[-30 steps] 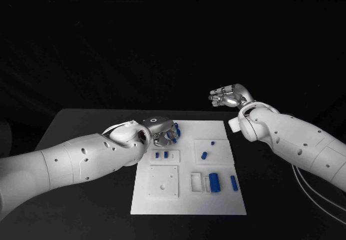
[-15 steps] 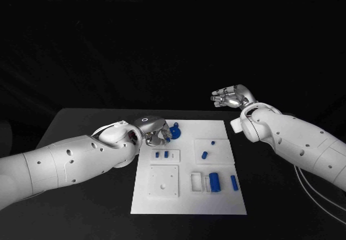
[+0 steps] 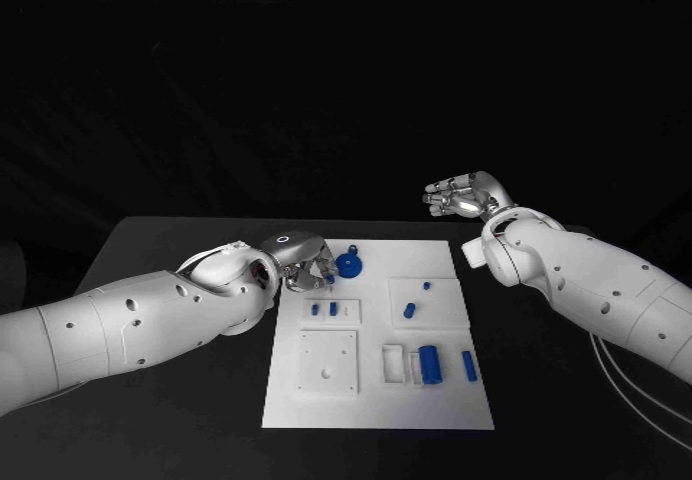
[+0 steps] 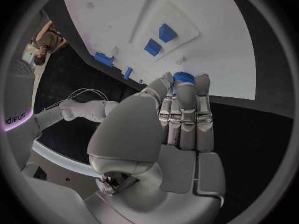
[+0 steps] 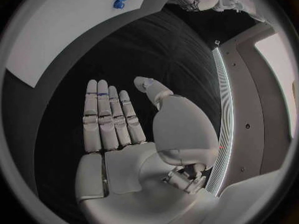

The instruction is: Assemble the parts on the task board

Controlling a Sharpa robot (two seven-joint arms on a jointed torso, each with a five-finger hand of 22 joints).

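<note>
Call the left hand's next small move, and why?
Probably open the left hand beside the round blue part: its fingertips are already closed right by that part at the task board's far edge, while the right hand hangs open, away.

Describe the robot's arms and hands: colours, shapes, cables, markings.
Both arms are smooth, rounded white shells with small dark holes. The left robot hand and right robot hand are silver metal with segmented fingers. Thin pale cables hang beside the right arm.
</note>
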